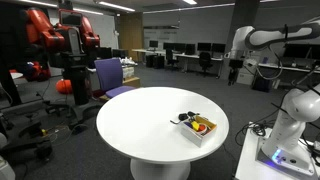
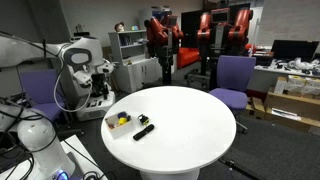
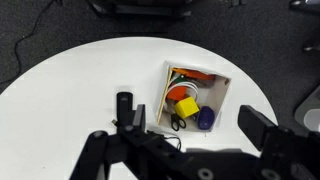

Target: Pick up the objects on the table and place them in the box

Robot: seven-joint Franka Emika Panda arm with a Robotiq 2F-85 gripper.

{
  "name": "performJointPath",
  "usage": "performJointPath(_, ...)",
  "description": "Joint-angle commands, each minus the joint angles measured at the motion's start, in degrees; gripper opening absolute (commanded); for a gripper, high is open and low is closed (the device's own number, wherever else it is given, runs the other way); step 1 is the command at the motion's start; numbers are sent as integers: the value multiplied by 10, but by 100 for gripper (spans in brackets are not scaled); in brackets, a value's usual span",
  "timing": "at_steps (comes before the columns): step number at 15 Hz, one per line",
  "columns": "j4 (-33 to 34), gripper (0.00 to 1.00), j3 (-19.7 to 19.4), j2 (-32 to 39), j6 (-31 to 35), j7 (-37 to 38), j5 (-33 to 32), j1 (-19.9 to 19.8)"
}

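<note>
One box (image 3: 196, 98), one dark remote-like object (image 3: 124, 107) beside it.

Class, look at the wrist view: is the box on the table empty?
No. In the wrist view the box holds several items, among them an orange piece and a purple one.

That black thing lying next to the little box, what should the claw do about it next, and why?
Probably come straight down toward the black item with fingers spread. It lies loose on the white table, just beside the box, which already holds colorful pieces. In the wrist view the claw hovers high above both, gripping nothing, so lowering over the item seems the sensible first step before grasping.
</note>
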Motion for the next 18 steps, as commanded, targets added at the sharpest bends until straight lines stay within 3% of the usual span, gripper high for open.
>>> performJointPath(1, 1, 100, 8, 1, -2, -6, 6, -11)
performJointPath(18, 14, 100, 8, 16, 0, -8, 8, -9)
